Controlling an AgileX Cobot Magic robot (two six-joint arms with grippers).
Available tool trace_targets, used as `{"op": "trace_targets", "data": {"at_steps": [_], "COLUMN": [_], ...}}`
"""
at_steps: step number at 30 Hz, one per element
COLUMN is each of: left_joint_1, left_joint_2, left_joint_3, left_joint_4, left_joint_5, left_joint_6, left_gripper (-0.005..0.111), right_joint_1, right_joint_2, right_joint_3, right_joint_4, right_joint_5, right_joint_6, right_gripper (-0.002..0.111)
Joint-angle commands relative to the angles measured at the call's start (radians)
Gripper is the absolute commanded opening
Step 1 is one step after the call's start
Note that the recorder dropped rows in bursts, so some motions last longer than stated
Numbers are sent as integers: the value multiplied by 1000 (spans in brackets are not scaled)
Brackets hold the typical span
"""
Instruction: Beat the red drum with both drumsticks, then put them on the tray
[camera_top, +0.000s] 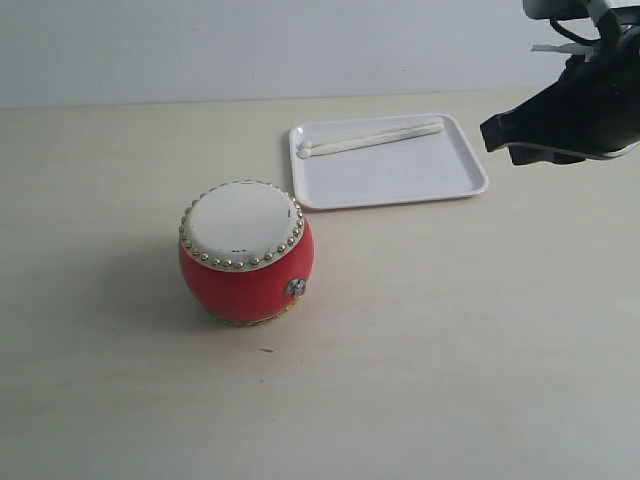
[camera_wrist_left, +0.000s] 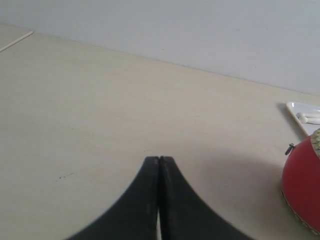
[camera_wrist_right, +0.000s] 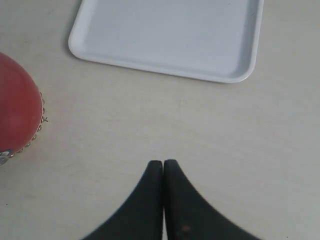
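Pale wooden drumsticks (camera_top: 370, 138) lie left-to-right on the white rectangular plastic tray (camera_top: 400, 185), upper centre, nearer the clenched, empty right gripper (camera_top: 492, 135) than the clenched left gripper (camera_wrist_left: 159, 160).

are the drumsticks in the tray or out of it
In the tray: both drumsticks lie side by side along its far edge, inside the rim.

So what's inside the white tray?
The two drumsticks lie side by side near one long rim of the tray; nothing else shows inside. The table beneath it is bare.
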Motion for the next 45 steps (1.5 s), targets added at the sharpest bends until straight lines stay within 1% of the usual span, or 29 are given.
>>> {"op": "trace_targets", "data": {"at_steps": [1,21,26,32,36,40,45], "left_joint_1": [2,2,2,2,2,2,2], "left_joint_2": [-5,-5,-5,-5,-5,-5,-5], "left_joint_3": [4,4,4,4,4,4,4], "left_joint_4": [4,4,4,4,5,5,5], "left_joint_5": [-4,-4,-4,-4,-4,-4,-4], "left_joint_6": [-11,-11,-11,-11,-11,-11,-11], "left_gripper": [0,0,0,0,0,0,0], "right_joint_1": [-3,-3,-3,-5,-38,-115,-225], "right_joint_2": [-8,-14,-101,-309,-469,-625,-839], "right_joint_3": [5,5,29,205,350,489,617], "right_joint_4": [2,-5,-51,-76,-76,-65,-53], "right_joint_5": [-12,-16,-32,-155,-260,-330,-340], "right_joint_6": [-3,-10,-12,-9,28,52,53], "right_gripper": [0,0,0,0,0,0,0]}}
